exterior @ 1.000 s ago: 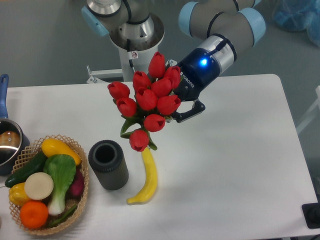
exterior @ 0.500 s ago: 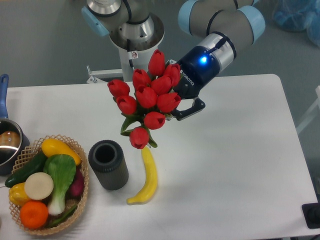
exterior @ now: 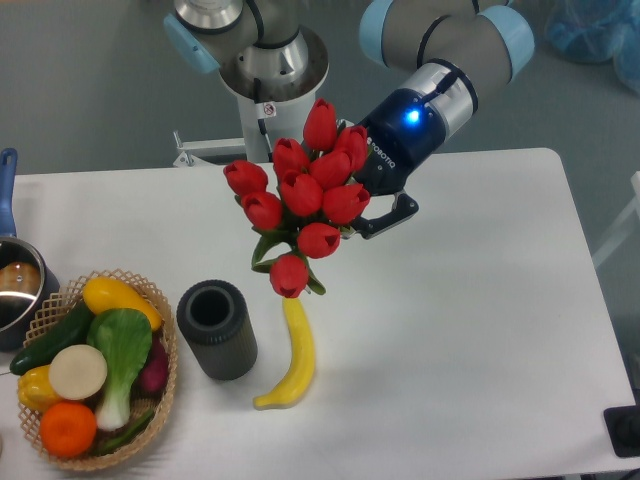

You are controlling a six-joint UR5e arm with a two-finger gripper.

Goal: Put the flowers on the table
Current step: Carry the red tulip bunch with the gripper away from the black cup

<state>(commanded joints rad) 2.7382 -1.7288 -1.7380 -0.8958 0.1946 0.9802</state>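
The flowers [exterior: 305, 200] hang in the air above the middle of the bench [exterior: 480, 330], a little toward its far edge, none of the bunch touching the surface. The end effector [exterior: 375, 215] is pinching them from the right, up among the buds; the heads fan out toward the left edge, and the lowest bud hovers just over the tip of a banana [exterior: 291, 355] lying nearer the front edge.

The bunch looks light, top-heavy and floppy: many red buds on thin green stems, likely to sag or swing if tilted quickly. The stems, gathered together, are the sensible place to hold; the buds would probably crush or bend under pressure. Laying it down gently on bare bench toward the right edge seems safest, away from the dark cylinder [exterior: 216, 328] and the basket [exterior: 140, 440].

White lettering runs along the end effector's dark body, too small to read with certainty
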